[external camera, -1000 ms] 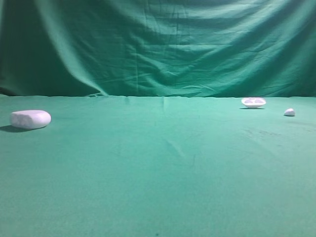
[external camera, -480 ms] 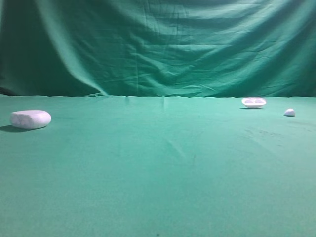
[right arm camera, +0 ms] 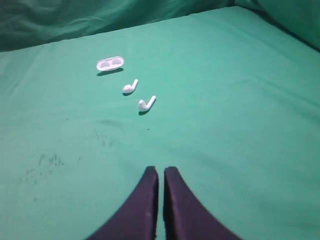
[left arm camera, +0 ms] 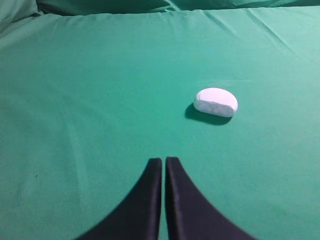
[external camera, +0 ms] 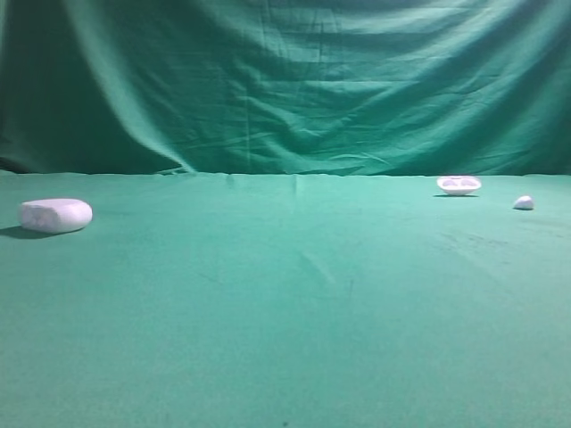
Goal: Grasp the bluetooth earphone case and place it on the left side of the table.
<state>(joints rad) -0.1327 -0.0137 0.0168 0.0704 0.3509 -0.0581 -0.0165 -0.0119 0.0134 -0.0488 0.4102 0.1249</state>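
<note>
**Bluetooth earphone case sits at the left, both jaws together and empty**

Bluetooth earphone case [external camera: 55,215] lies on its long side at the far left of the green surface [external camera: 285,312], alone, casting a small shadow. From my left wrist view it sits ahead and to the right of my left gripper [left arm camera: 163,161], well apart from it. Those jaws are pressed together with nothing between them. My right gripper [right arm camera: 161,171] is the same: jaws together, empty, pointing toward the shallow white dish-like piece [right arm camera: 110,63] and two loose earbuds [right arm camera: 130,87] on the right side.

As I judge it, the case already rests where the task wants it, so the placing looks done. If a grasp is still called for, I would use my left arm: part the jaws wide first, swing right until the case is centred, then close across its narrow width. It looks smooth and rounded, so a grip near an end could squirt it out. I would leave the small pieces on the right alone.
</note>
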